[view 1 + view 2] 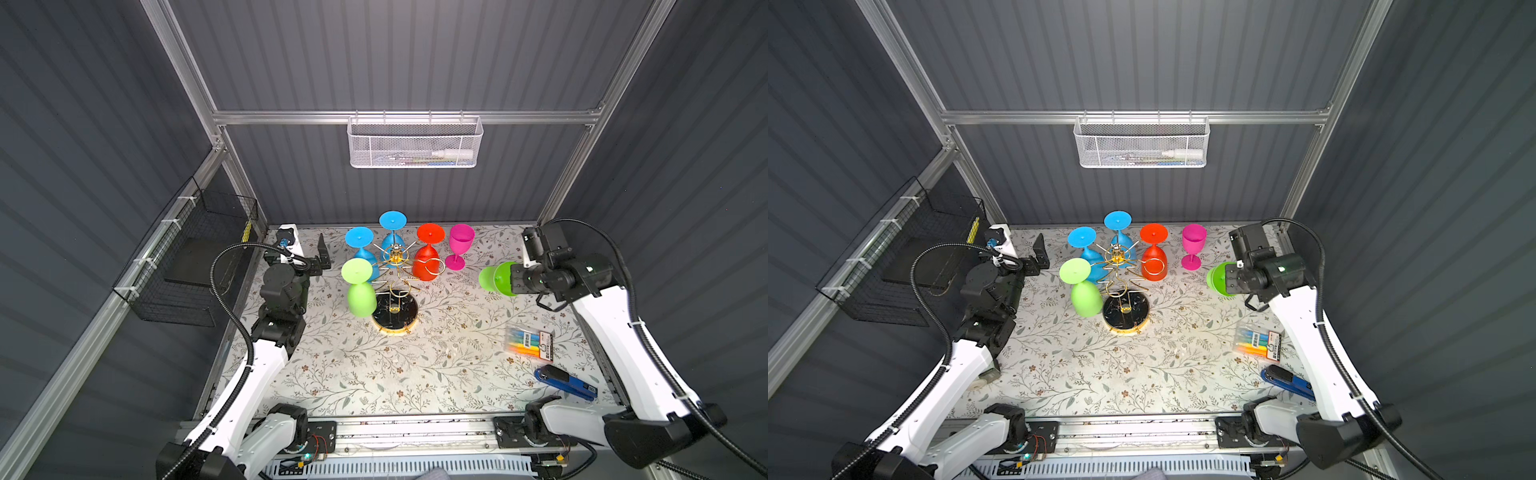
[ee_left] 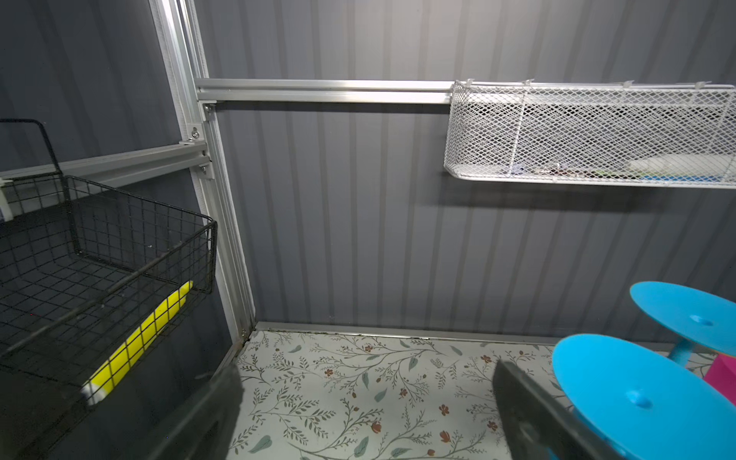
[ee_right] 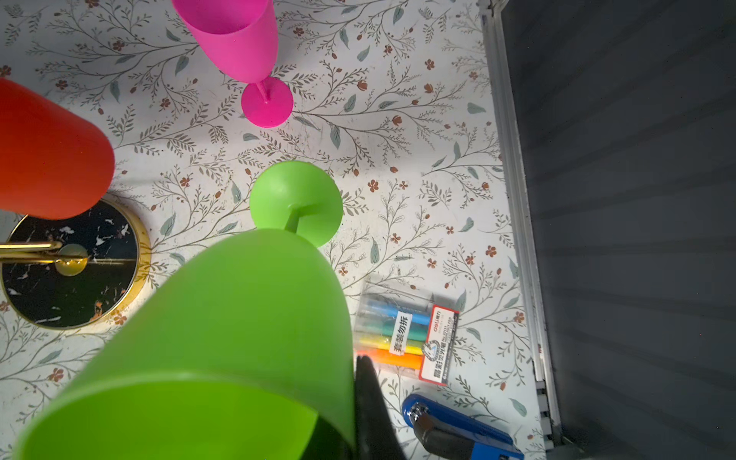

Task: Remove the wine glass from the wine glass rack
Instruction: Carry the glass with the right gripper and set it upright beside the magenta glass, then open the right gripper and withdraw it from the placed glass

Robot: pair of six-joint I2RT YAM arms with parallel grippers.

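The gold wire wine glass rack (image 1: pixel 395 266) (image 1: pixel 1119 266) stands mid-table on its round black base (image 3: pixel 67 275). Two blue glasses (image 1: pixel 359 245), a red one (image 1: pixel 428 257) and a green one (image 1: pixel 359 291) hang from it upside down. My right gripper (image 1: pixel 515 280) (image 1: pixel 1231 280) (image 3: pixel 352 418) is shut on the rim of another green wine glass (image 1: pixel 494 278) (image 3: pixel 239 318), held clear of the rack to its right with its foot (image 3: pixel 296 203) towards the table. My left gripper (image 1: pixel 323 255) (image 2: pixel 366 418) stands open and empty, left of the rack near the back wall.
A pink glass (image 1: pixel 459 247) stands upright right of the rack. A highlighter pack (image 1: pixel 530 343) and a blue stapler (image 1: pixel 565 382) lie at the front right. A white mesh basket (image 1: pixel 415 143) hangs on the back wall, a black wire basket (image 1: pixel 187 257) on the left wall.
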